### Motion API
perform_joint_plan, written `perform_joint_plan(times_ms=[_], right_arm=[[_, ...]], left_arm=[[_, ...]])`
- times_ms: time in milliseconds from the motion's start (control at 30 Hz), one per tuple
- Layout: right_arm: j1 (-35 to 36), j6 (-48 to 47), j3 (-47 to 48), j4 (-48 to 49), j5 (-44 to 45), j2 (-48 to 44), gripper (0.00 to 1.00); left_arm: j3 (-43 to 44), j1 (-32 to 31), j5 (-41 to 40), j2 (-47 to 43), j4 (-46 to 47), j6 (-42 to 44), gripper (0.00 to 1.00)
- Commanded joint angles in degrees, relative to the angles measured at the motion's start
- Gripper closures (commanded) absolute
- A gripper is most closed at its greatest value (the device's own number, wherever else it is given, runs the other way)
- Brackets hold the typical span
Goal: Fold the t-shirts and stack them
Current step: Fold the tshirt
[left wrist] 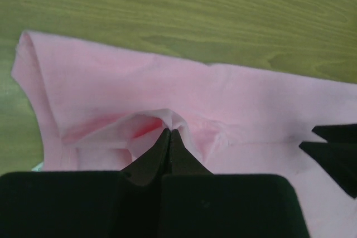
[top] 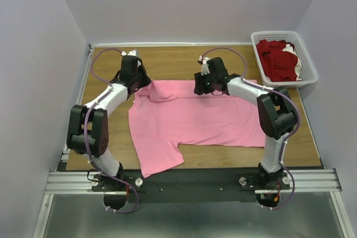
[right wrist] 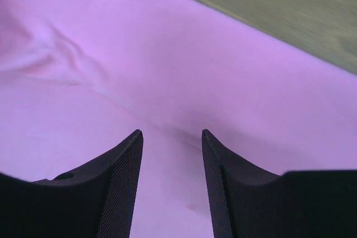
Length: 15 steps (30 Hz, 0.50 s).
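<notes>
A bright pink t-shirt (top: pixel 195 121) lies spread on the wooden table, its far left corner folded over. My left gripper (top: pixel 142 85) is at that corner. In the left wrist view the left gripper (left wrist: pixel 170 131) is shut on a small raised pinch of the pink t-shirt (left wrist: pixel 111 82). My right gripper (top: pixel 202 88) is at the shirt's far edge. In the right wrist view the right gripper (right wrist: pixel 172 133) stands open, tips just above the flat pink t-shirt (right wrist: pixel 167 54), with only cloth between them. Dark red t-shirts (top: pixel 277 59) lie bunched in the basket.
A white lattice basket (top: pixel 310 66) stands at the back right corner of the table. Bare wood (top: pixel 167 57) runs along the far side behind the shirt. White walls close in the left, back and right. The right gripper's dark fingertips (left wrist: pixel 334 149) show in the left wrist view.
</notes>
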Motion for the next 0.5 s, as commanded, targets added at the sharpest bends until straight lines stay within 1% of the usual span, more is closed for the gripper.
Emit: perform_joint_plan(times_ms=[0,133,167,367,467], right_arm=[[3.3,-3.2,3.1,4.4,-4.7,-1.6,0.48],[7.5,-4.0,5.1,7.2,-6.8,0.5,0.52],[8.1,-3.9,6.0,7.7,-7.3,0.9,0.54],[13.6,-4.4,10.1,12.0,-8.5,4.9,0.57],[15.9,-4.9,12.2,12.5,-9.4,7.7,0.59]], left_arm=[[5.3,0.9,-1.0,5.9,1.2,2.5,1.00],[11.6,1.1,1.9,11.4,0.7,2.6,1.00],[12.5,1.1,2.1,12.3,0.7,2.6,1.00],[17.7,1.2,0.4,17.8,-0.1,3.0,1.00],[19.5,1.2,0.1,19.9,-0.1,3.0,1.00]])
